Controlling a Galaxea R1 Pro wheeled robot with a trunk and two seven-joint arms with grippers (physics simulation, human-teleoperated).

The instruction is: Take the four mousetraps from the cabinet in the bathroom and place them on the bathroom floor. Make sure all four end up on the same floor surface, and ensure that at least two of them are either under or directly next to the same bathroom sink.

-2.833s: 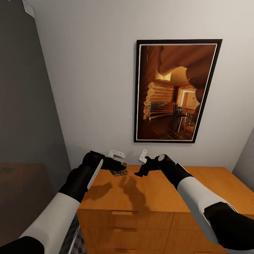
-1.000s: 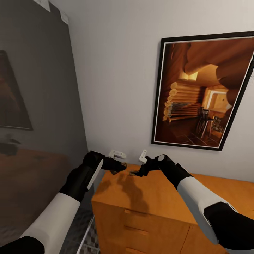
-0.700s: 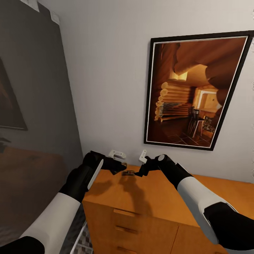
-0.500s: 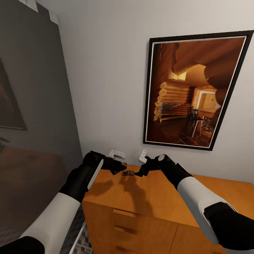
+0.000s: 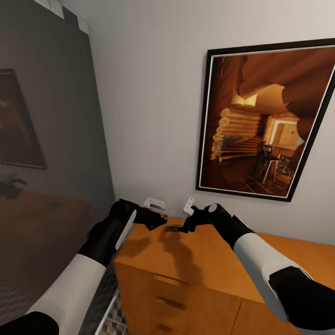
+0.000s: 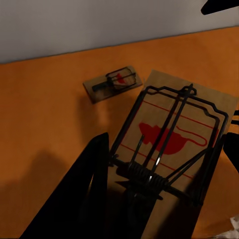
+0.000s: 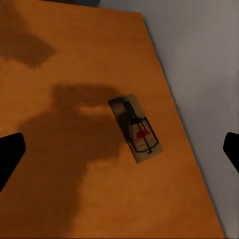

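left fingers (image 6: pixel 94 199) pinch a mousetrap (image 6: pixel 174 149) | second mousetrap (image 7: pixel 135 127) flat on cabinet (image 5: pixel 209 260), lengthwise between spread right fingers (image 7: pixel 12 154) | right arm nearer

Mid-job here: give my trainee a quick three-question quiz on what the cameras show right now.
1. True or false: the left gripper holds a mousetrap.
2. A second mousetrap lies on which surface? A) cabinet top B) tiled floor C) sink
3. Fill in: the right gripper is ____ (open/shut).

Key
1. True: the trap sits between the fingers in the left wrist view.
2. A: it rests on the orange cabinet top, near the wall.
3. Open: its fingertips stand wide apart above that trap.
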